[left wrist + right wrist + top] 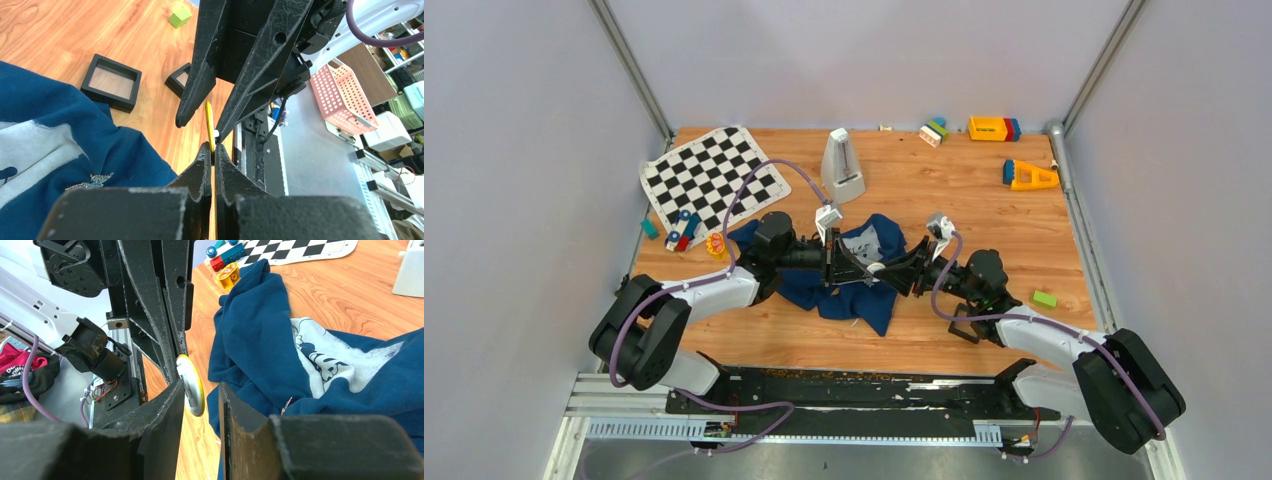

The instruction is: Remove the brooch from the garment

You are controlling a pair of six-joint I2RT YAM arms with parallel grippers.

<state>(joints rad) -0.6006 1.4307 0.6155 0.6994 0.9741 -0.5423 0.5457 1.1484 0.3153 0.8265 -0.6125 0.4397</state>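
The brooch [209,120], a thin round yellow disc with a white back [192,385], hangs above the garment. My left gripper [212,150] is shut on its rim. In the top view that gripper [829,262] lies across the navy garment [854,295], a crumpled T-shirt with a grey-white print patch [862,243]. My right gripper [201,387] faces it with its jaws open on either side of the disc. One finger is against the white back and a gap shows on the yellow side. The garment [260,325] lies mostly to the left.
A small glittering piece [95,177] sits on the cloth. Two black square frames [111,81] [180,79] and a green block [1044,298] lie right of the garment. A chequered cloth [709,180], a yellow-red toy [715,243] and a white metronome [842,165] stand behind.
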